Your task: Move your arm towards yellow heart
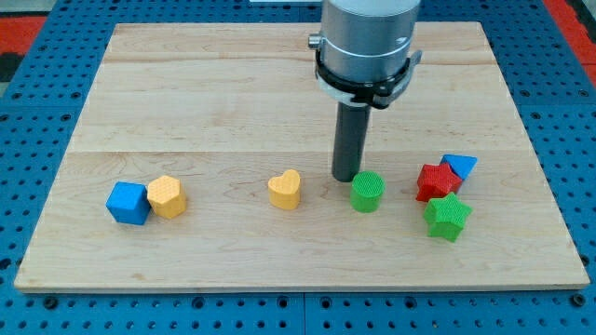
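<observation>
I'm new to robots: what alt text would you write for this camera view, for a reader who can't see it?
My tip rests on a wooden board, just left of a green cylinder and right of the yellow heart. Far left, a blue cube touches a yellow hexagon; at right cluster a red star, blue triangle and green star.

No text, label, brand, number or sign can be read anywhere here: the wooden board [186, 93], the coloured blocks and the arm's grey housing [365, 37] all show plain, unmarked surfaces.
</observation>
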